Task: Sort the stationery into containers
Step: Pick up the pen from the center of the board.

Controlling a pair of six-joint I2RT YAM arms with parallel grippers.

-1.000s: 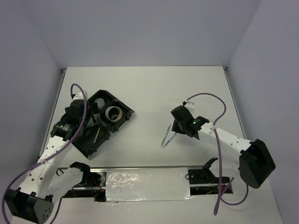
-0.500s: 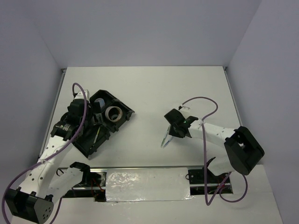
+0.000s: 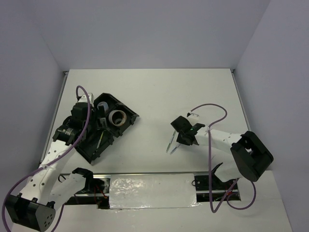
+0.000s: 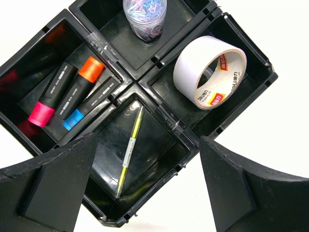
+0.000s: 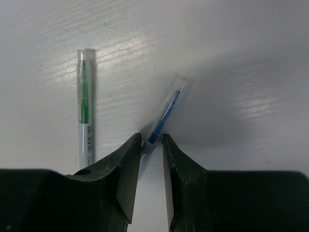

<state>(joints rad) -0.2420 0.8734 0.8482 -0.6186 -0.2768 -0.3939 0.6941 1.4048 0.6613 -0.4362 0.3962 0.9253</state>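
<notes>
The black organiser tray (image 3: 133,117) lies at the left. In the left wrist view the tray (image 4: 145,79) holds pink (image 4: 50,99), orange (image 4: 79,84) and blue (image 4: 91,104) highlighters, a beige tape roll (image 4: 210,72), a thin yellow stick (image 4: 129,147) and a translucent cup (image 4: 144,17) of clips. My left gripper (image 4: 147,145) hovers open and empty above it. My right gripper (image 5: 152,140) is down on the table, its jaws closing on the end of a slim blue pen (image 5: 169,108). A slim green pen (image 5: 85,116) lies just left of it.
The green pen (image 3: 169,145) lies on the white table left of my right gripper (image 3: 179,137). The tape roll (image 3: 117,116) shows in the tray beside my left gripper (image 3: 99,123). A foil-covered strip (image 3: 152,191) runs along the near edge between the arm bases.
My right gripper has moved down onto the two pens and is closing on the blue one. My left arm has barely moved over the tray.
</notes>
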